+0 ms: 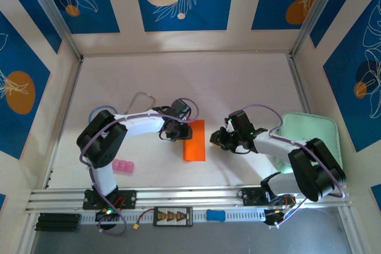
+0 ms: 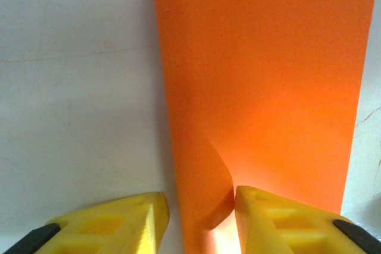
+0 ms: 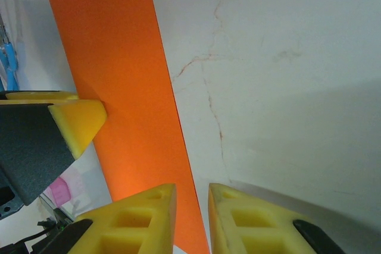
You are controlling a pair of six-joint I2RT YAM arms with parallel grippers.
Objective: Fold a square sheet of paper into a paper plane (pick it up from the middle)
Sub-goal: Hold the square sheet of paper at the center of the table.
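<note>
1. A small pink block (image 1: 123,166) lies by the left arm's base, at about 8 o'clock from the paper and well apart from it.
2. The left gripper (image 1: 176,130) sits at the paper's 9 o'clock edge. Its jaws stand partly apart and straddle that edge. One finger is on the bare table (image 1: 250,81), and the other finger (image 2: 280,221) rests on the orange, where a top layer curls up against it. Nothing is clamped.
3. The square sheet of paper (image 1: 194,140) lies flat near the table's middle. It is already folded to a narrow rectangle whose long sides run from 12 to 6 o'clock.
4. The right gripper (image 1: 221,139) is at the paper's 3 o'clock side. Its jaws are narrow, with a slim gap showing between the yellow tips. The paper's long edge passes under that gap, and nothing appears pinched.
5. A pale green tray (image 1: 326,130) sits further toward 3 o'clock, beside the right arm.
6. Step in hand, as I judge it: the sheet has been halved, and the left gripper is working a layer free, either to reopen the centre crease or to start the next fold. No dart shape exists yet.
7. The next move calls for the left fingers to close on the lifted layer alone. The right gripper should press the far edge down so the paper does not slide.
8. No brand, label or readable writing shows anywhere; the wall panels carry only blue floral patterns.
</note>
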